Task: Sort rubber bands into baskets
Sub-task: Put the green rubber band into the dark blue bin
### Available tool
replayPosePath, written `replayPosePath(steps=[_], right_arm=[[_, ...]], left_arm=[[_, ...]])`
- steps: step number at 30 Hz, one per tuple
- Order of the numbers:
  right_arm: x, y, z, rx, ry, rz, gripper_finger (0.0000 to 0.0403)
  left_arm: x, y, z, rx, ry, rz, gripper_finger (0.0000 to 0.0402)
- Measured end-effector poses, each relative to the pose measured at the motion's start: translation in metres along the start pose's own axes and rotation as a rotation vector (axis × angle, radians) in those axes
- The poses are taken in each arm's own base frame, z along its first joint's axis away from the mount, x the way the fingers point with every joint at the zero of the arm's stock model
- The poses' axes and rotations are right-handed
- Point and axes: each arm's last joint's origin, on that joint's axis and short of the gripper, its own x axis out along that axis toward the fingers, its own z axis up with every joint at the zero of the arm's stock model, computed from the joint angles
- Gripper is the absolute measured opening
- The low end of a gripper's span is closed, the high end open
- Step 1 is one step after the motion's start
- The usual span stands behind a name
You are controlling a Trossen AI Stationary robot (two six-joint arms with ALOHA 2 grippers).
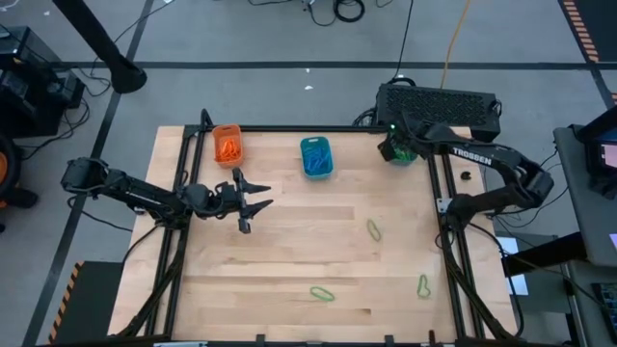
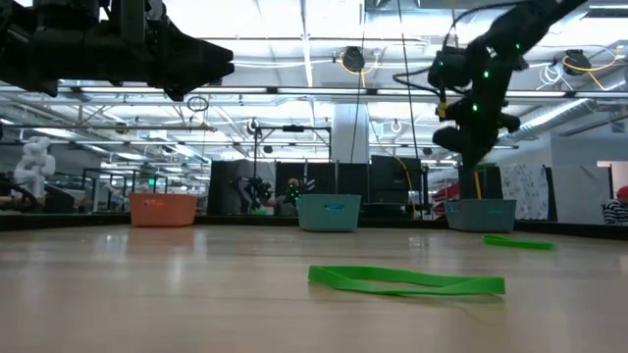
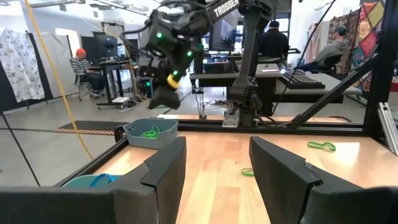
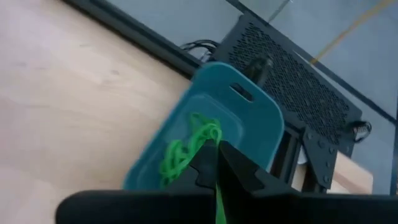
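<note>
Right gripper [image 4: 216, 163] hangs over the teal basket [image 4: 249, 118] at the desk's far right corner, its fingers pinched together on a green rubber band [image 4: 218, 200] — a strip of green shows between the tips in the right wrist view. More green bands [image 4: 186, 149] lie heaped inside that basket, just below the fingertips. Behind the basket, off the desk's far edge, sits a black perforated box [image 1: 439, 101].

Left gripper [image 1: 255, 204] hovers above the desk near its left edge, jaws about half open and holding nothing.

Along the far edge stand the other two baskets: an orange basket [image 1: 228, 144] with orange bands near the far left corner, and a second teal basket [image 1: 316, 156] with blue bands about midway along.

Three loose green bands lie on the wooden desk [image 1: 289, 260] — one [image 1: 373, 228] right of centre, one [image 1: 422, 285] near the right edge towards the front, and one [image 1: 322, 293] near the middle of the front edge.
</note>
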Motion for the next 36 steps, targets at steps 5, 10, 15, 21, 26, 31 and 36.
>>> replayPosePath(steps=[5, 10, 15, 21, 26, 31, 36], right_arm=[[0.019, -0.013, -0.008, 0.072, 0.011, -0.041, 0.0000], [0.028, -0.021, -0.014, 0.109, 0.030, -0.043, 0.0000], [0.031, -0.023, -0.015, 0.132, 0.037, 0.006, 0.0000], [0.031, -0.023, -0.011, 0.165, -0.003, 0.010, 0.0000], [0.031, -0.023, -0.010, 0.195, -0.017, 0.006, 0.0011], [0.032, -0.024, -0.009, 0.205, -0.022, 0.001, 0.0040], [0.032, -0.024, -0.009, 0.207, -0.025, 0.001, 0.0079]], left_arm=[[0.000, 0.000, 0.000, 0.000, 0.000, 0.000, 0.0185], [0.000, 0.000, 0.000, 0.000, 0.000, 0.000, 0.0185], [0.000, 0.000, 0.000, 0.000, 0.000, 0.000, 0.0185], [0.000, 0.000, 0.000, 0.000, 0.000, 0.000, 0.0185], [0.000, 0.000, 0.000, 0.000, 0.000, 0.000, 0.0185], [0.000, 0.000, 0.000, -0.001, 0.000, 0.000, 0.0185], [0.000, 0.000, 0.000, -0.001, 0.000, 0.000, 0.0185]])
